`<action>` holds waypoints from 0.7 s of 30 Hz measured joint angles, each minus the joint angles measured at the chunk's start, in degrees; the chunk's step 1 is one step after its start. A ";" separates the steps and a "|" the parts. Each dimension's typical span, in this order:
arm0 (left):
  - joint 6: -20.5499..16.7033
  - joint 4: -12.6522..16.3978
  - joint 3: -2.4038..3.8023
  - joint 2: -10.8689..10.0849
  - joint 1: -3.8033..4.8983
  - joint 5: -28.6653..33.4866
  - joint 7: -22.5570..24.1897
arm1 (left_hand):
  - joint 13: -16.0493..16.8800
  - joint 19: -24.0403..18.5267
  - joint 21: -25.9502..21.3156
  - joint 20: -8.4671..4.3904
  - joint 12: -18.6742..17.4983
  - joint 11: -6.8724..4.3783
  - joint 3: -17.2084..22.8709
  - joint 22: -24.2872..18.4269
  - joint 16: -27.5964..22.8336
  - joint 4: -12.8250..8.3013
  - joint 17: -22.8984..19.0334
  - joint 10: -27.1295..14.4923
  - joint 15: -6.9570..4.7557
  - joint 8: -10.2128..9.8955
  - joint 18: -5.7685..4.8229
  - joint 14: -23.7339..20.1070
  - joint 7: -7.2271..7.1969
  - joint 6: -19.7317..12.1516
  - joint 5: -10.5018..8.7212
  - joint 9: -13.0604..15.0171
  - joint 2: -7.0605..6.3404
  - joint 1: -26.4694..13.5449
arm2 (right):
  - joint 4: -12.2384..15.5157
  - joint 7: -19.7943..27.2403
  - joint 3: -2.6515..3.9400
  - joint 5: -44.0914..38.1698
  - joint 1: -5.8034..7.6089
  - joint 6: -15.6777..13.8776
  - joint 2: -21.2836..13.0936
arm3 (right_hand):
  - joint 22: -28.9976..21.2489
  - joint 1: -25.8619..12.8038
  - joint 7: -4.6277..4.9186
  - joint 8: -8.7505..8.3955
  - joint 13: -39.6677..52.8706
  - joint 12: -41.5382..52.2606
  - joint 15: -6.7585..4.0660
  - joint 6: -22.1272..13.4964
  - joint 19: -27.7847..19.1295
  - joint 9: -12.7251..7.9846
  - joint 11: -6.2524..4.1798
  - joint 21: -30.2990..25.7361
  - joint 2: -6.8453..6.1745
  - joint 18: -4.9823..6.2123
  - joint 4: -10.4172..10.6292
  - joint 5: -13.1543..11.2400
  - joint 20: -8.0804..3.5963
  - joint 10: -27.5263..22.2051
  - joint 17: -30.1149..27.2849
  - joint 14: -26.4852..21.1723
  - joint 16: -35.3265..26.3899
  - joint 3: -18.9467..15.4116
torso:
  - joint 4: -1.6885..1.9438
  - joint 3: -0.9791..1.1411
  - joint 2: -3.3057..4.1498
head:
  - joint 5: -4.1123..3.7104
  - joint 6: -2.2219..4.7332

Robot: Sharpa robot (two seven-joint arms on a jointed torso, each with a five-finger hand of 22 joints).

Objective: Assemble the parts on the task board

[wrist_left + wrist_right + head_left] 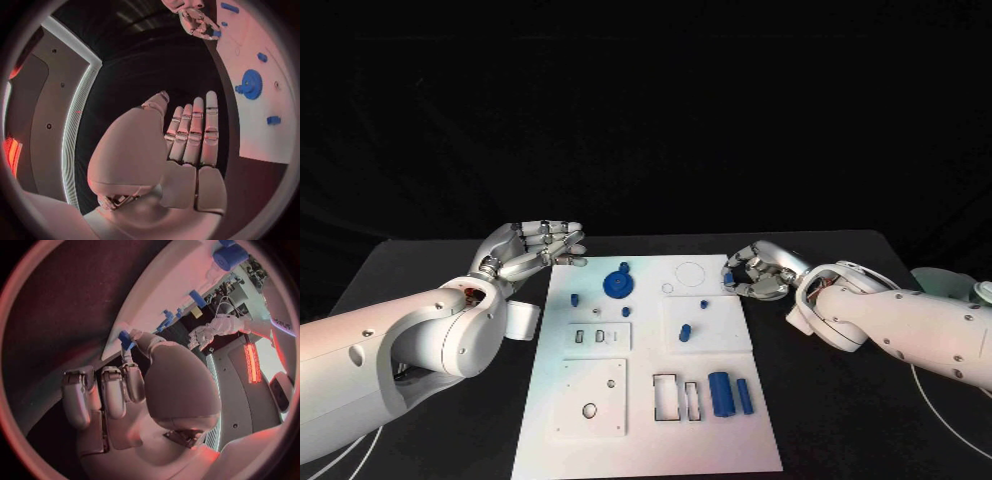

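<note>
R hand (759, 277) pinches small blue part (125, 339) at task board (733, 440) edge; L hand (531, 252) loose, off-board.

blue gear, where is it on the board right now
In the head view the blue gear lies on the task board near its far left corner, close to the left robot hand.

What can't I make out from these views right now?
- Right hand: the head view hides its grasp behind its own fingers; the right wrist view shows a small blue part pinched, its shape too small to tell.
- Left hand: palm side faces away in the left wrist view.
- Board: near edge cut off by the head view's bottom.
- Gear: seated or loose, too small to tell.
</note>
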 measured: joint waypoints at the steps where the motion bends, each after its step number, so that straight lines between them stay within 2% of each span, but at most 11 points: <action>1: 0.00 0.00 0.00 0.00 0.00 0.00 -0.01 | 0.00 -0.09 0.00 -0.09 0.00 0.00 0.01 0.00 0.00 0.00 0.01 0.00 0.00 0.00 0.00 0.00 0.00 0.00 0.00 0.00 0.00 0.00 | 0.17 0.00 0.00 0.00 0.00 -0.23 -0.01 | 0.00 0.01 -0.02 0.20 0.00 0.00 -0.04 0.20 -0.06 0.13 -0.27 0.05 0.29 0.00 -0.14 -0.10 -0.12 0.09 0.00 -0.04 0.00 0.34 | 0.00 0.00 0.00 | -0.01 -0.01; 5: 0.00 0.00 0.00 -0.01 0.00 0.00 -0.03 | 0.00 -0.09 0.00 -0.09 0.00 0.00 0.00 0.00 0.00 0.00 0.00 0.00 0.00 0.00 0.00 0.00 0.00 0.00 0.00 0.00 0.00 0.00 | 1.24 0.05 0.00 -0.04 0.00 -1.21 -0.21 | -0.01 0.08 0.06 0.24 0.00 0.00 -0.32 0.31 0.00 0.16 -0.38 0.24 1.59 0.00 -0.79 -0.99 -0.41 0.16 0.00 -0.09 0.00 1.57 | 0.00 0.00 -0.01 | -0.08 -0.09; 7: 0.01 0.00 0.00 -0.01 0.00 0.00 -0.05 | 0.00 -0.09 0.10 -0.09 0.00 0.00 0.01 0.00 0.00 0.00 0.00 0.00 0.00 0.00 0.00 0.00 0.00 0.00 0.00 0.00 0.00 0.00 | 2.49 0.08 0.01 -0.18 0.00 -1.91 -0.55 | -0.01 -0.02 0.06 0.24 0.00 -0.01 -0.41 0.31 0.00 0.15 -0.57 0.24 1.84 0.00 -0.92 -1.10 -0.41 -0.03 0.00 -0.01 0.00 1.75 | 0.00 -0.01 -0.03 | -0.10 -0.15; 12: 0.03 -0.12 0.00 0.04 0.00 0.00 -0.09 | 0.00 -0.09 0.23 -0.09 0.00 0.00 0.01 0.00 0.00 0.00 0.00 0.00 0.00 0.00 0.00 0.00 0.00 0.00 0.00 0.00 0.00 0.00 | 7.19 -0.26 0.11 -1.16 0.37 -3.75 -1.24 | -0.01 -0.68 0.06 0.24 0.00 -0.01 -0.60 0.31 0.00 0.07 -0.58 0.24 2.63 0.01 -0.94 -2.26 -0.81 -0.03 0.00 -0.20 0.00 2.05 | -0.01 -0.09 -0.17 | -0.01 -0.21; 14: 0.03 -0.22 0.00 0.11 0.00 0.01 -0.11 | 0.00 -0.09 0.23 -0.09 0.00 0.00 0.01 0.00 0.00 0.00 0.00 0.00 0.00 0.00 0.00 0.00 0.00 0.00 0.00 0.00 0.00 0.00 | 9.39 -0.87 0.15 -1.94 0.74 -4.47 -1.27 | -0.01 -1.07 0.06 0.23 0.00 -0.07 -0.60 0.30 0.00 0.01 -0.98 0.23 3.02 0.00 -1.10 -2.88 -0.81 -0.02 0.00 -0.20 0.00 2.21 | -0.01 -0.15 -0.25 | 0.06 -0.24; 17: 0.05 -0.48 -0.01 0.31 0.00 0.01 -0.15 | 0.00 -0.09 0.23 -0.08 0.00 0.00 0.00 -0.01 0.00 0.00 0.00 0.00 0.00 0.00 0.00 0.00 0.00 0.00 0.00 0.00 0.00 0.00 | 12.76 -2.54 0.20 -3.59 1.29 -5.34 -0.66 | -0.01 -1.27 0.06 0.23 0.00 -0.28 -0.81 0.30 0.00 -0.31 -0.97 0.23 3.22 0.01 -1.11 -3.44 -0.81 -0.02 0.00 0.00 0.00 2.22 | -0.04 -0.26 -0.42 | 0.41 -0.48; 21: 0.07 -1.05 -0.01 0.76 0.00 0.01 -0.19 | 0.00 -0.08 0.23 -0.08 0.00 0.00 0.00 -0.01 0.00 0.00 0.01 0.00 0.00 0.00 0.00 0.00 0.00 0.00 0.00 0.00 0.00 0.00 | 15.66 -5.46 0.22 -6.07 1.64 -6.09 1.78 | -0.01 -1.43 0.05 0.23 -0.01 -0.52 -0.81 0.30 0.00 -0.31 -0.97 0.23 3.36 0.00 -1.11 -3.77 -0.81 -0.02 0.00 0.00 0.00 2.22 | -0.06 -0.45 -0.72 | 1.44 -0.98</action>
